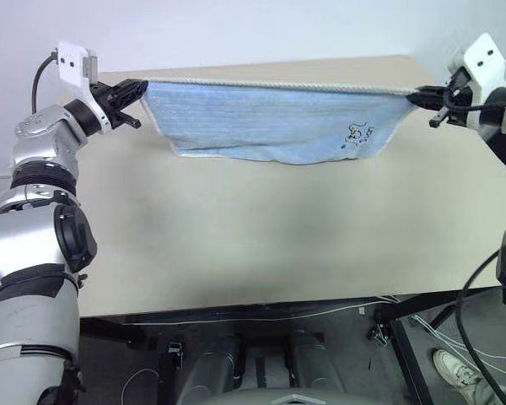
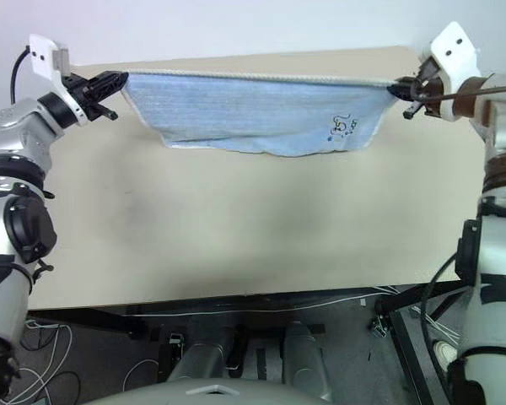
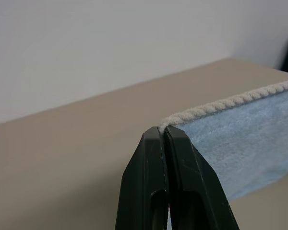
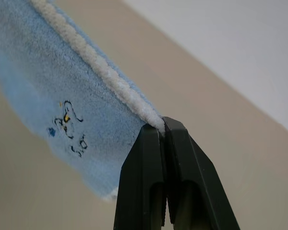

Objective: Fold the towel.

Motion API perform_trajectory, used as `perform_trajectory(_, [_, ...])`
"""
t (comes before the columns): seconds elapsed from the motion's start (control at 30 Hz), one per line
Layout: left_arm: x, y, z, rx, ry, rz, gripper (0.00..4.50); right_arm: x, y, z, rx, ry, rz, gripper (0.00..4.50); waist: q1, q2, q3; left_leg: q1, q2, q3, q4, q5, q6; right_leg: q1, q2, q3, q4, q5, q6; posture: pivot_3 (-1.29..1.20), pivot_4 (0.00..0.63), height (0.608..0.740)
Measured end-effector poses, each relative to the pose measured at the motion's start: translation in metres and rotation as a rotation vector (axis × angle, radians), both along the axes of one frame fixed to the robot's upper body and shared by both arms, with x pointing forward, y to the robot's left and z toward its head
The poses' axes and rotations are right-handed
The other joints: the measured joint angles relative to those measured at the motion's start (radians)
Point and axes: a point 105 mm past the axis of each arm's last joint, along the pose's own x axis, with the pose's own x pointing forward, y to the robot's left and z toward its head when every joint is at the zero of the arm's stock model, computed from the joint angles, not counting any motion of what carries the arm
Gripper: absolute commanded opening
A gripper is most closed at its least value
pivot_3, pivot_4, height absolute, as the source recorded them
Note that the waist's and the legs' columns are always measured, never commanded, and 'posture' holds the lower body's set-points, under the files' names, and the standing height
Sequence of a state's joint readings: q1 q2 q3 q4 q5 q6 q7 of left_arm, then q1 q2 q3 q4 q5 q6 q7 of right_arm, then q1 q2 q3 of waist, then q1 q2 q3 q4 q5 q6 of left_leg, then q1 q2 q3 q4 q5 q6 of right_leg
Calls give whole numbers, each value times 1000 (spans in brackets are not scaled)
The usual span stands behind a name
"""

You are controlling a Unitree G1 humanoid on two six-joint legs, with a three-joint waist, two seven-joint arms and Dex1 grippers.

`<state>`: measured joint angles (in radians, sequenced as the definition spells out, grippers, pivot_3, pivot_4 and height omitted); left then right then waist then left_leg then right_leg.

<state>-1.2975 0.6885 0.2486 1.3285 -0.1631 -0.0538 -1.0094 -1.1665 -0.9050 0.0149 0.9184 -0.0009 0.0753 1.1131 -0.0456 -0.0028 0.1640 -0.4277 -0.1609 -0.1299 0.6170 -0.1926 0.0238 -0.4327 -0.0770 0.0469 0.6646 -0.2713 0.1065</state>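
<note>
**Towel stretched taut, ready for the fold**

Towel hangs in the air between the two pincers, its white corded edge pulled straight, its lower edge sagging just over the surface. The left pincer is clenched on one top corner, the right pincer on the other, by the dark printed mark. This looks like the spreading step; next, both must lower together and lay it flat.

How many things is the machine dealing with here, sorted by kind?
Light blue terry towel with white corded edging: 1
Beige flat table: 1
Black two-fingered grippers clamped on the towel's corners, left gripper and right gripper: 2
Total: 4
</note>
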Motion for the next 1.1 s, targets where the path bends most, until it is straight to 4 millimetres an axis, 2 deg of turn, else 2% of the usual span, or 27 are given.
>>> perform_trajectory(0.13, [-14, 8, 2, 35, 18, -88, 27, -25, 0, -13, -62, 94, 103, 0, 1, 0, 0, 0, 0, 0, 0, 0, 0, 0, 0, 0, 0, 0, 0, 0, 150, 740])
perform_trajectory(0.2, [-27, 14, -7, 79, 56, -166, 27, -36, -2, -22, -86, 136, 136, 0, 0, 0, 0, 0, 0, 0, 0, 0, 0, 0, 0, 0, 0, 0, 0, 0, 150, 740])
perform_trajectory(0.3, [-49, 20, -36, 177, 141, -288, 27, -56, -4, -33, -109, 182, 194, 0, 1, 1, 0, 0, 0, 0, 0, 0, 0, 0, 0, 0, 1, 0, 0, 0, 150, 740])
perform_trajectory(0.37, [-75, 28, -70, 281, 228, -387, 27, -72, -2, -43, -126, 204, 244, 0, -2, 1, 0, 1, 1, 1, 0, 0, 0, 0, 0, 2, 1, 0, 0, 0, 150, 740])
perform_trajectory(0.43, [-94, 33, -95, 284, 314, -448, 27, -82, -1, -55, -124, 238, 271, 0, -2, 1, 0, 1, 1, 1, 1, 0, 0, 0, 0, 3, 2, 0, 0, 0, 150, 740])
perform_trajectory(0.47, [-104, 34, -100, 272, 347, -464, 27, -89, -1, -63, -128, 266, 282, 0, 2, 1, 0, 1, 1, 0, 2, 0, 0, 0, 0, 2, 2, 0, 0, 0, 150, 740])
perform_trajectory(0.6, [-144, 39, -102, 281, 450, -510, 27, -111, 0, -88, -139, 357, 327, 0, 3, 2, 0, 3, 1, 1, 3, -2, -1, 4, -1, 3, 1, 0, 0, 0, 150, 740])
perform_trajectory(0.67, [-155, 36, -98, 266, 467, -532, 27, -116, -2, -87, -127, 366, 317, 0, 9, 4, 1, 7, 1, 1, 3, -2, -2, 8, -1, 2, 1, 0, -1, 0, 150, 740])
perform_trajectory(0.73, [-162, 34, -97, 251, 479, -542, 27, -123, -4, -86, -125, 379, 315, 0, 15, 4, 1, 9, 2, 0, 3, -3, -2, 10, -1, 2, 1, -2, -4, 0, 150, 740])
perform_trajectory(0.87, [-170, 32, -103, 229, 514, -555, 27, -136, -7, -103, -145, 459, 329, 0, 25, 4, 1, 10, 2, 1, 2, -3, -2, 11, -2, 2, 1, -5, -8, 0, 150, 740])
perform_trajectory(1.03, [-174, 32, -108, 219, 538, -555, 27, -138, -6, -108, -172, 461, 344, 0, 28, 4, 1, 10, 2, 1, 0, -3, -2, 10, -2, 2, -2, -5, -8, 0, 150, 740])
perform_trajectory(1.1, [-170, 32, -112, 204, 530, -539, 27, -133, -3, -107, -180, 452, 345, 0, 29, 4, 1, 10, 2, 2, -1, -3, -2, 10, -2, 3, -2, -5, -8, 0, 150, 740])
